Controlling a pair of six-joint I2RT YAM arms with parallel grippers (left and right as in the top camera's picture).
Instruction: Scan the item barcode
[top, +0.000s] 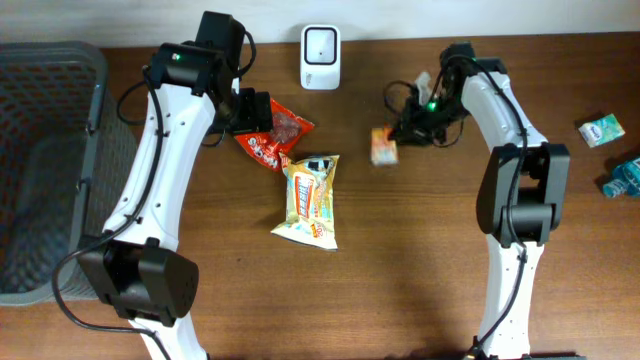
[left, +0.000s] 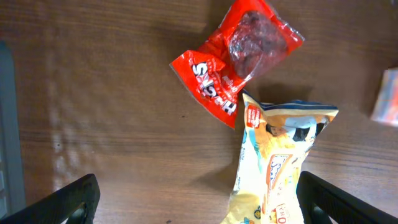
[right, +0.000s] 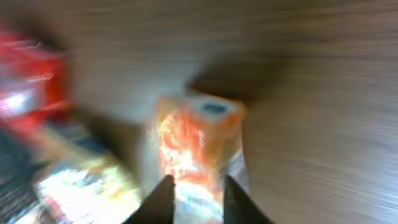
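A small orange packet (top: 383, 146) moves over the brown table, just left of my right gripper (top: 405, 130). In the badly blurred right wrist view the two dark fingertips stand a little apart over the near end of the orange packet (right: 196, 137); whether my right gripper (right: 199, 193) grips it does not show. A white scanner (top: 320, 43) stands at the back middle. My left gripper (top: 255, 112) hangs wide open above the table with nothing in it. Below my left gripper (left: 199, 205) lie a red snack packet (left: 236, 56) and a yellow snack bag (left: 280, 162).
A grey mesh basket (top: 95, 150) fills the far left. The red packet (top: 275, 135) and yellow bag (top: 312, 200) lie mid-table. A green packet (top: 601, 129) and a blue item (top: 622, 178) sit at the right edge.
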